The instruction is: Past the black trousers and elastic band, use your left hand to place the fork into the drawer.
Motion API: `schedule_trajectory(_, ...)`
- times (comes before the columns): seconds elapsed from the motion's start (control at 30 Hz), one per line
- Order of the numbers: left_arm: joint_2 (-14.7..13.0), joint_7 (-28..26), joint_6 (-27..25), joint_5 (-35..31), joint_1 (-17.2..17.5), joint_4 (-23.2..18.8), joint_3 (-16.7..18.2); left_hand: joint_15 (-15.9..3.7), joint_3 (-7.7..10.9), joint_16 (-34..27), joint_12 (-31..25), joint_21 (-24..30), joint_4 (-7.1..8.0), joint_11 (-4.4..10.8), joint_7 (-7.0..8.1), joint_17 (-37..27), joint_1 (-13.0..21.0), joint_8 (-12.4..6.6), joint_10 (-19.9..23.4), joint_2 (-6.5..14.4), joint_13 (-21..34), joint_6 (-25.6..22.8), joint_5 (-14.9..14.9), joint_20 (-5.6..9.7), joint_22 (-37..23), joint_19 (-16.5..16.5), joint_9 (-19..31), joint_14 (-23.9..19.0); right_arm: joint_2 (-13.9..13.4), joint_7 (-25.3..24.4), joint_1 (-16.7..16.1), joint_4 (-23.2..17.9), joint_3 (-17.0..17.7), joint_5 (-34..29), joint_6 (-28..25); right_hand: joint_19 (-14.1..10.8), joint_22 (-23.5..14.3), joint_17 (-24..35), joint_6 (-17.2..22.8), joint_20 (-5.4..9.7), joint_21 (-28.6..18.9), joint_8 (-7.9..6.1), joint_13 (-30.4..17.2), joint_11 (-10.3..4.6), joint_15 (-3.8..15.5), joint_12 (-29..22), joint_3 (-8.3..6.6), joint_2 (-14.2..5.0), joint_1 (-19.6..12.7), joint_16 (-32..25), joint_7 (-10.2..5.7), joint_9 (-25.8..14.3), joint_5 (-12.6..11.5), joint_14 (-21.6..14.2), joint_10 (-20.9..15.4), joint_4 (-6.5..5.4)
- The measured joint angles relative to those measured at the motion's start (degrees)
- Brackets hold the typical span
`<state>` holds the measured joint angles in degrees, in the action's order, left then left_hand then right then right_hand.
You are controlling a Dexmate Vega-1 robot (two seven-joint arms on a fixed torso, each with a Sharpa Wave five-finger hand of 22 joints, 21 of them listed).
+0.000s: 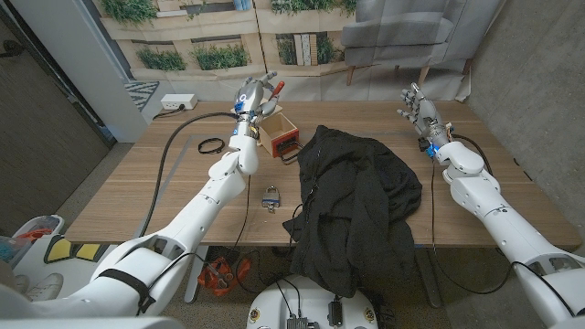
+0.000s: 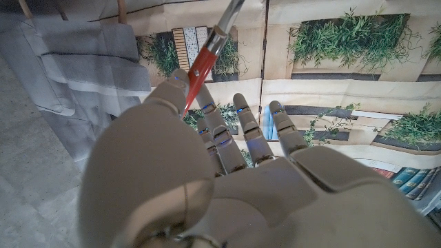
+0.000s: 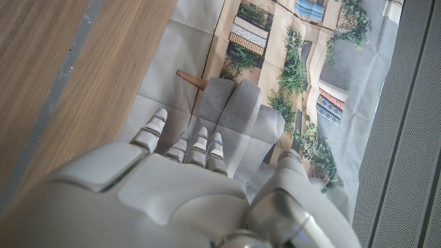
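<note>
My left hand (image 1: 253,97) is raised above the far side of the table and grips a red-handled fork (image 1: 276,89), just above and left of the small wooden drawer (image 1: 279,131), which stands open. In the left wrist view the fork (image 2: 202,65) sticks out between the fingers of the left hand (image 2: 227,179), its metal end pointing away. The black trousers (image 1: 356,196) lie heaped in the middle of the table. A black elastic band (image 1: 211,144) lies left of the drawer. My right hand (image 1: 420,108) is lifted at the far right, fingers spread and holding nothing; the right hand (image 3: 186,193) shows over the table's edge.
A small padlock (image 1: 271,198) lies near the table's front, left of the trousers. A black cable (image 1: 174,146) runs over the table's left side. A white power strip (image 1: 178,101) lies on the far left corner of the table, and a grey sofa (image 1: 411,27) stands beyond.
</note>
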<state>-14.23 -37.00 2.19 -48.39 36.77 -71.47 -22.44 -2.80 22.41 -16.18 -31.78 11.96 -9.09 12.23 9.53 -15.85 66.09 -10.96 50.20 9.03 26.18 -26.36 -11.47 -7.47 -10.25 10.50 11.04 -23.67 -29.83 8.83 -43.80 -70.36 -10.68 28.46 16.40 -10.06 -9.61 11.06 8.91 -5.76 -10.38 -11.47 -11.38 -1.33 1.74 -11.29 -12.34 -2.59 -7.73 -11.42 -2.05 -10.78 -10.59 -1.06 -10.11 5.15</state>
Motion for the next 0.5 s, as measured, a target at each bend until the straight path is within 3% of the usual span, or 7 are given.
schedule_trajectory(0.5, 0.7, -0.5, 0.6, 0.4, -1.4, 2.0, -0.6, 0.0, 0.07, 0.2, 0.0, 0.0, 0.55, 0.36, -0.44, -0.3, 0.4, 0.0, -1.5, 0.4, 0.1, 0.0, 0.1, -0.32, 0.0, 0.3, 0.3, 0.0, 0.1, -0.1, -0.1, 0.2, 0.0, 0.0, -0.1, 0.0, 0.0, 0.0, 0.0, 0.0, 0.0, 0.0, 0.0, 0.0, 0.0, 0.0, 0.0, 0.0, 0.0, 0.0, 0.0, 0.0, 0.0, 0.0, 0.0, 0.0)
